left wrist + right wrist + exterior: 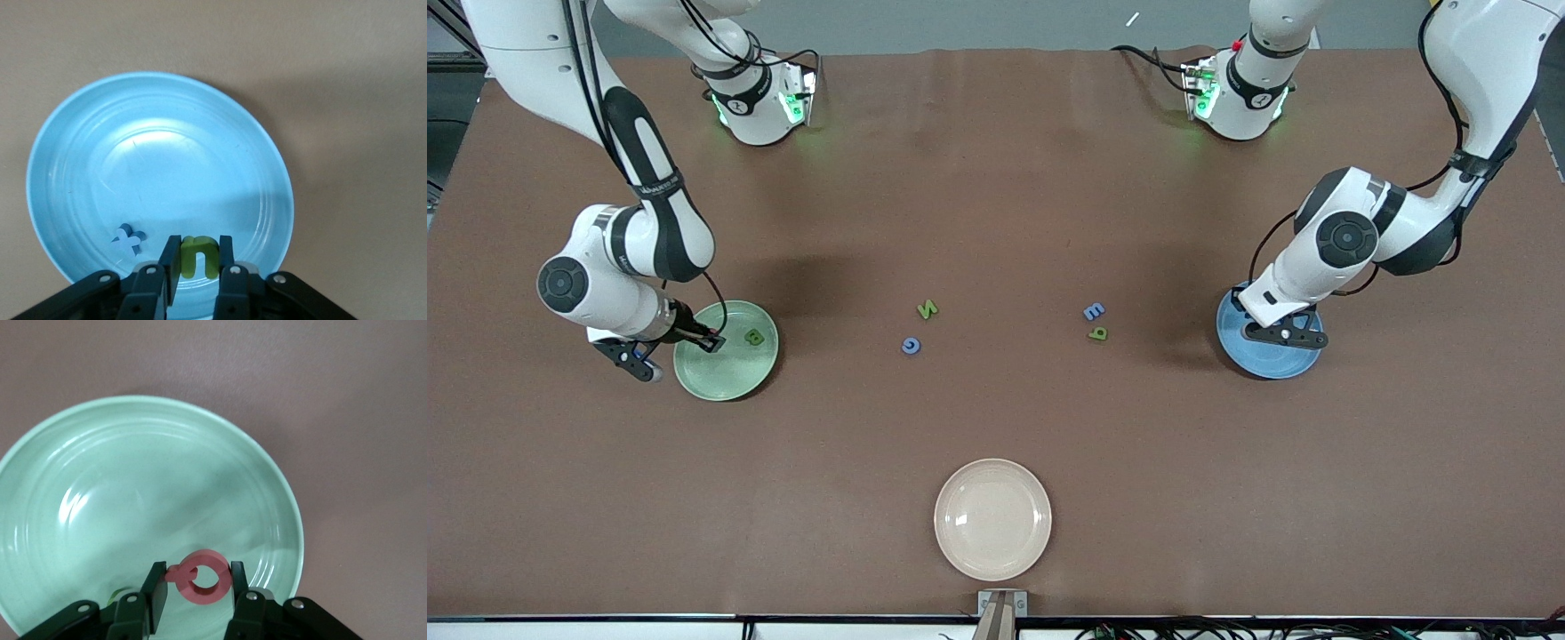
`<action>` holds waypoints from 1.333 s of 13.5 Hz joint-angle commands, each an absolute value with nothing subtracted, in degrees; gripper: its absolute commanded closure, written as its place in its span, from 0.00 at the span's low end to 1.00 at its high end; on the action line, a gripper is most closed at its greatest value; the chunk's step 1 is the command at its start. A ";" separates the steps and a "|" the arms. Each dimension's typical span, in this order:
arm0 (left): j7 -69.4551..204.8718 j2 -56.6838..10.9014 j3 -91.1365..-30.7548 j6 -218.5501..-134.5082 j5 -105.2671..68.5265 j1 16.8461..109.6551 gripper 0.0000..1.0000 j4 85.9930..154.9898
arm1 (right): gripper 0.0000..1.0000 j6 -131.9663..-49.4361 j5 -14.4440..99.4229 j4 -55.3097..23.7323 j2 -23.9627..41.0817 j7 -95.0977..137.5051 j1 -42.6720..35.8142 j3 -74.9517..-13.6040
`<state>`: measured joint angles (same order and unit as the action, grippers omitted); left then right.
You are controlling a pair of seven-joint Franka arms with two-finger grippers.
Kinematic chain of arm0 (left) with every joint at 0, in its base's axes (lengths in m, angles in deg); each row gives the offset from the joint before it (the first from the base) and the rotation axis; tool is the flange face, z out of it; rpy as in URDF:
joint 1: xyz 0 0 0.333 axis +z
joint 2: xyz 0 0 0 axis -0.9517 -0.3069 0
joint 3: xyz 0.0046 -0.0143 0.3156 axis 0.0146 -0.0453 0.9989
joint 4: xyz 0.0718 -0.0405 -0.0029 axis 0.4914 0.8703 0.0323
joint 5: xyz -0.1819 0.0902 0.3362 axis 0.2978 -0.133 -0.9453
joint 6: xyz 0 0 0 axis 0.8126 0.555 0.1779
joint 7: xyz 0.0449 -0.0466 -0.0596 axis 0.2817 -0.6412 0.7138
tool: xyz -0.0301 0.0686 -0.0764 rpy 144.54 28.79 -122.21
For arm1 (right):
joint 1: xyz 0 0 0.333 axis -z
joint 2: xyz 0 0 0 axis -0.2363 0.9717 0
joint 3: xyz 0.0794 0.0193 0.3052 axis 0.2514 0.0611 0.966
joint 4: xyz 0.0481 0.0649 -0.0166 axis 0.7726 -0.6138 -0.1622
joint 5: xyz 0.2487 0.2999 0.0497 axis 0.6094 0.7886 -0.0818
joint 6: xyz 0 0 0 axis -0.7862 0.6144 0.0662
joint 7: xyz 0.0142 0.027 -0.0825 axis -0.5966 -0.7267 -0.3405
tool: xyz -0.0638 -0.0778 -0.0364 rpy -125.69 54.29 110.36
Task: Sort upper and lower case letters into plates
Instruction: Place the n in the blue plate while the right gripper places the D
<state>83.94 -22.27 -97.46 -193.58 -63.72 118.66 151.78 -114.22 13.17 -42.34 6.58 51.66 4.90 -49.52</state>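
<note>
Green n (199,257) pinched in left tool (199,261) over blue plate (87,133), beside x (127,239); red Q (203,576) clamped in right tool (198,587) over pale green plate (100,433), poised for dropping by case.

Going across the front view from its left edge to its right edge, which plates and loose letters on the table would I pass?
Pale green round plate → blue letter → green letter N → cream-white round plate → blue letter m → small green letter → blue round plate.
</note>
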 commanded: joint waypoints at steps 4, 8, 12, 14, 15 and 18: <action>84.02 -26.35 -98.25 -195.60 -70.59 122.04 0.91 153.41 | 0.98 -115.09 12.67 -44.47 6.98 51.55 4.79 -48.94; 84.90 -27.50 -98.25 -195.51 -72.36 122.05 0.91 153.41 | 0.81 -115.00 13.11 -44.47 7.77 51.64 4.09 -48.94; 84.81 -27.77 -98.17 -195.42 -72.36 122.05 0.91 154.02 | 0.00 -114.04 13.20 -44.03 7.25 51.90 4.09 -48.94; 84.81 -27.85 -98.08 -195.42 -72.71 121.96 0.90 154.28 | 0.00 -109.14 13.20 -41.24 5.76 52.51 4.00 -48.94; 84.81 -28.20 -97.64 -195.42 -73.41 121.96 0.89 154.28 | 0.00 -107.11 13.20 -39.91 5.31 53.47 4.00 -48.94; 84.90 -28.38 -97.29 -195.42 -73.94 121.96 0.87 154.55 | 0.00 -106.21 13.20 -38.50 4.08 62.06 -0.46 -48.85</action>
